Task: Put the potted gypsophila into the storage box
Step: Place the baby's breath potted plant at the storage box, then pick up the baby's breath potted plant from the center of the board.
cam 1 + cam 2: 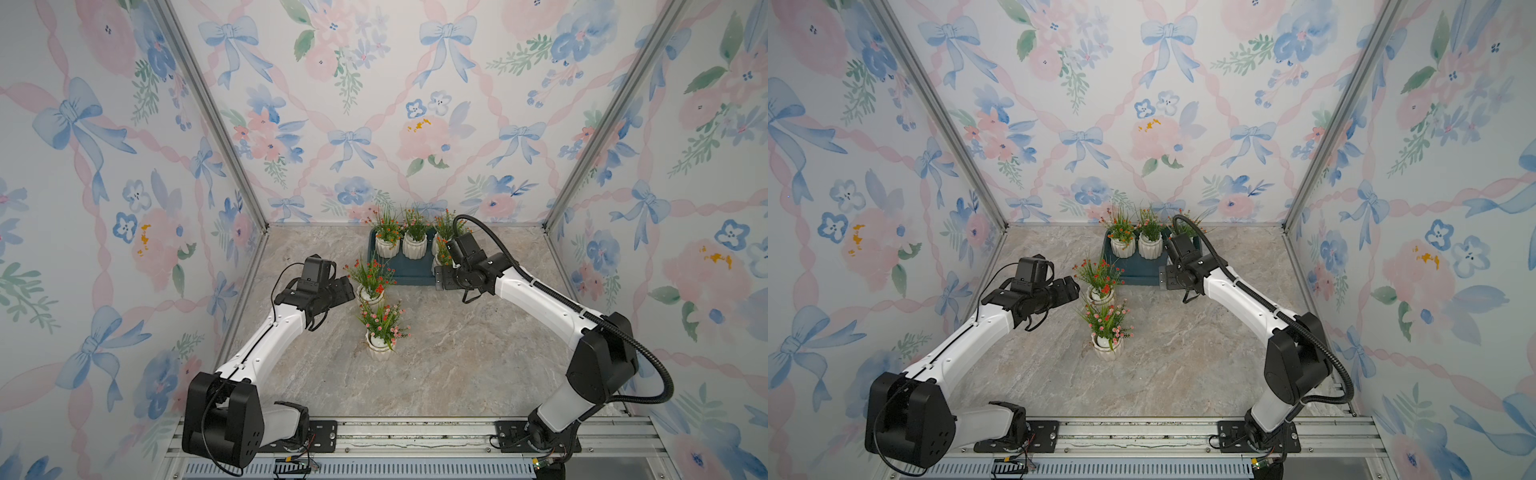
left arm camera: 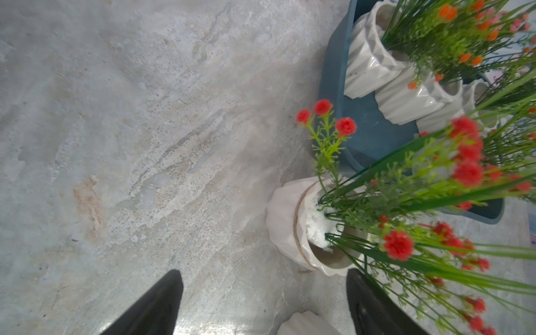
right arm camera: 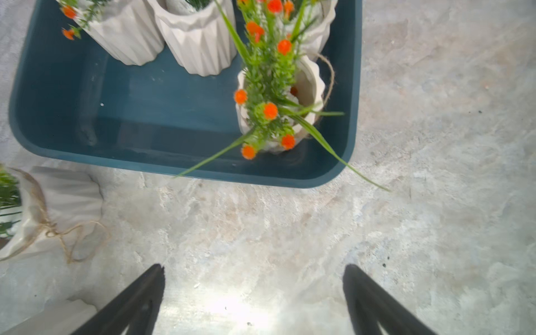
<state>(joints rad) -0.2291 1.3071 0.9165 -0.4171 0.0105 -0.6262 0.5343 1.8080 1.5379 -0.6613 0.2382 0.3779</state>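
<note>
- At the near side of the table (image 1: pixel 457 365), the pink-flowered pot (image 1: pixel 379 347) stands alone, waiting its turn.
- Just behind it, the left gripper (image 2: pixel 264 272) is spread wide beside the red-flowered pot (image 2: pixel 290 223), probably lining up a grasp; sprigs cross one finger.
- Farther right, the right gripper (image 3: pixel 252 266) is spread and empty before the storage box (image 3: pixel 185 171).
- Inside, the orange-flowered pot (image 3: pixel 310 87) fills the near right corner; the right arm (image 1: pixel 532 291) partly covers the far row of pots (image 1: pixel 414 247).
</note>
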